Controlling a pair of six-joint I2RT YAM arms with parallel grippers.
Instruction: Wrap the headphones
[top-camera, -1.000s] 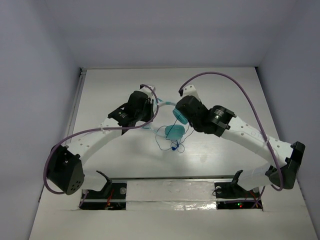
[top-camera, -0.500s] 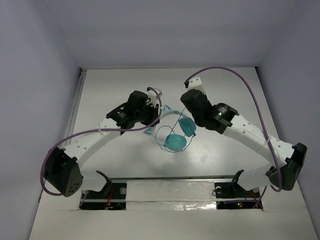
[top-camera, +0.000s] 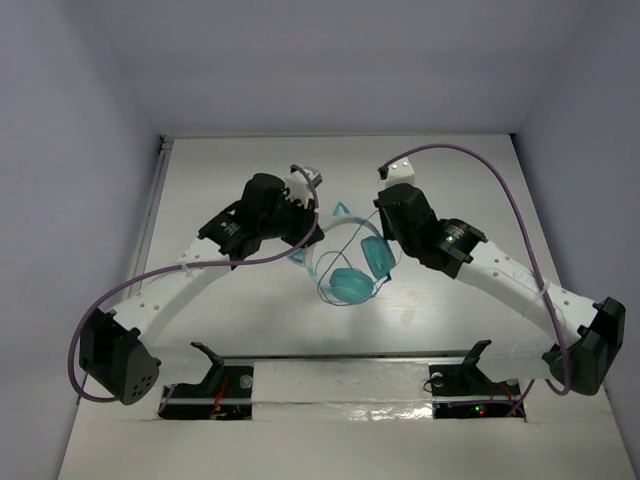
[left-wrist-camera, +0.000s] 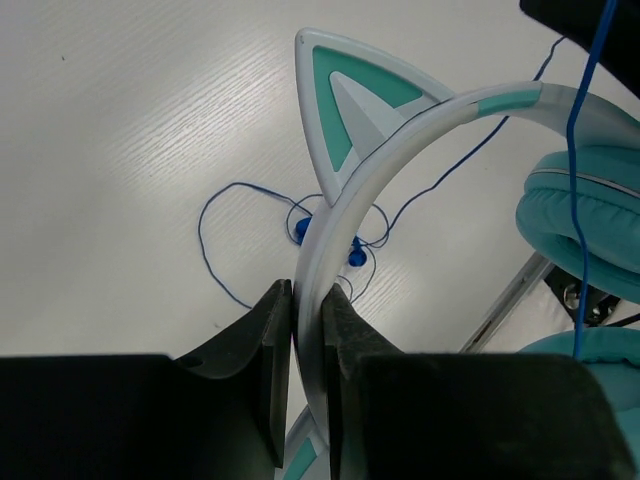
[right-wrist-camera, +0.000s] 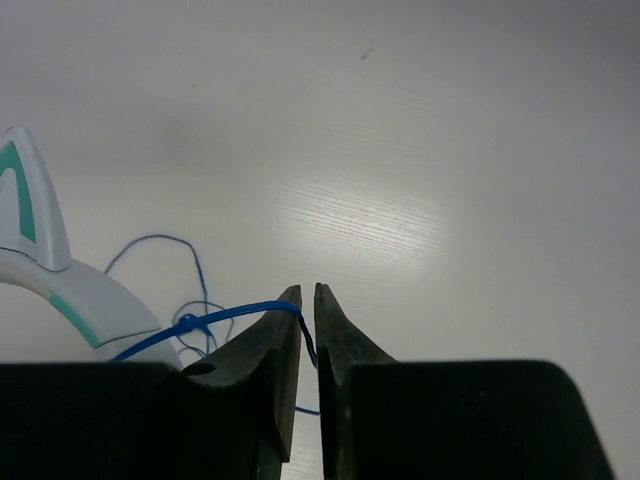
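My left gripper (left-wrist-camera: 307, 300) clamps the pale cat-ear headband (left-wrist-camera: 372, 165) of the teal headphones (left-wrist-camera: 570, 220). My right gripper (right-wrist-camera: 308, 300) stands slightly apart around their thin blue cord (right-wrist-camera: 215, 318). I judge the winding is midway; next I must re-grip the cord.

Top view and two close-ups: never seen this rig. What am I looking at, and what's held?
Two white robot arms are bolted at the near edge of a white table. The wide picture looks down from above and behind them. Each close-up comes from a camera on one wrist, looking past its own fingers. The left hand is clamped on the pale cat-ear headband of teal over-ear headphones. Their thin blue cord runs into the right hand, whose jaws stand slightly apart. Loose loops of cord lie on the table.
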